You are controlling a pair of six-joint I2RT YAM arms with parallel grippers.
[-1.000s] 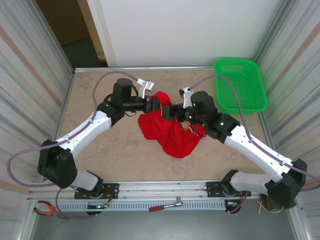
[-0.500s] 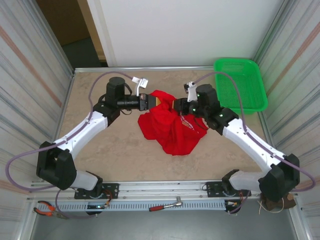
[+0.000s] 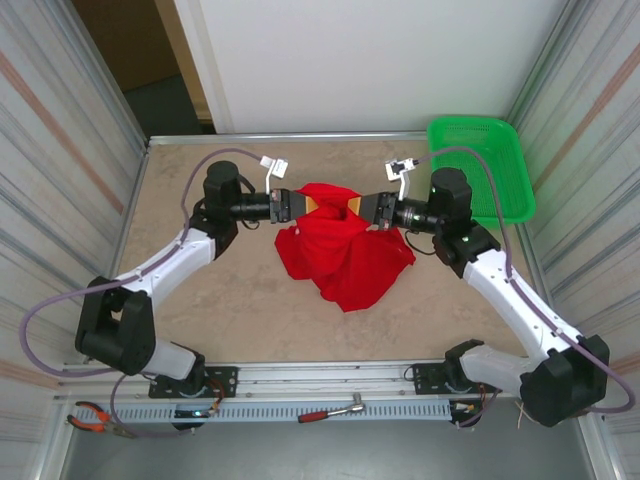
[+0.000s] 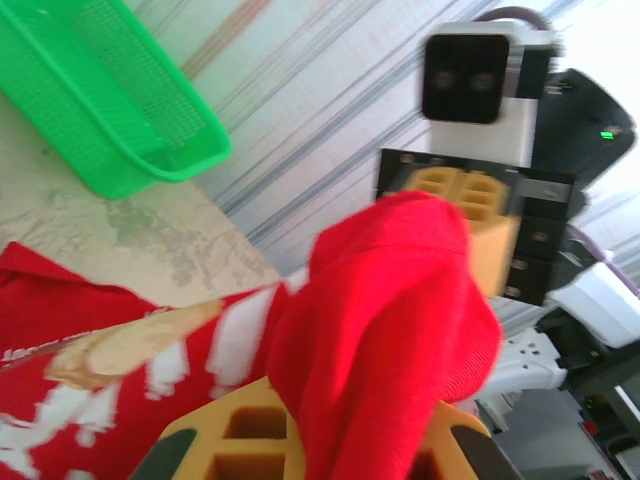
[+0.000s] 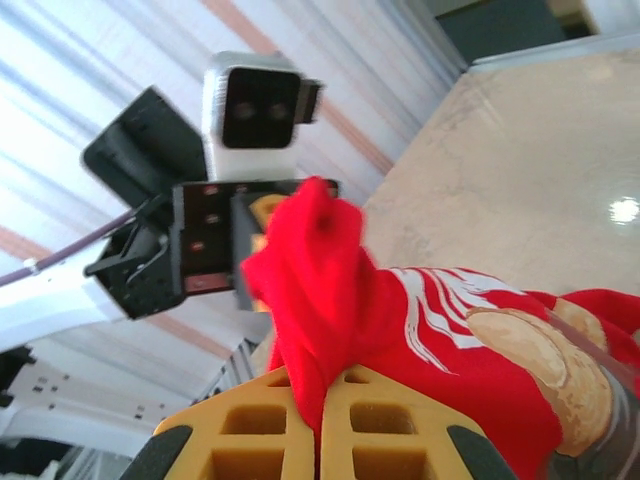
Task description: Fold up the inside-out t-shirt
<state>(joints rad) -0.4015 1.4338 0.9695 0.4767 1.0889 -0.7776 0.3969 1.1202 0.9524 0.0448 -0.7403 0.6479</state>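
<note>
The inside-out t-shirt (image 3: 345,258) is bright red and hangs bunched between my two grippers over the middle of the table, its lower part resting on the surface. My left gripper (image 3: 302,203) is shut on the shirt's upper left edge. My right gripper (image 3: 364,208) is shut on the upper right edge, facing the left one. In the left wrist view, red cloth (image 4: 390,300) bulges out of my yellow fingers (image 4: 225,445), with the right gripper (image 4: 470,200) just beyond. In the right wrist view, a fold of the shirt (image 5: 320,290) is pinched in my gripper (image 5: 320,412); a white and tan print (image 5: 500,340) shows.
A green mesh basket (image 3: 480,168) stands at the back right corner and shows again as the basket (image 4: 100,100) in the left wrist view. Corrugated walls close in both sides. Pliers (image 3: 95,418) and a ratchet (image 3: 335,410) lie on the front rail.
My right gripper has closed on the shirt's upper edge and drawn back to the right. The left gripper has pulled slightly left, so the top of the shirt is stretched between them.
</note>
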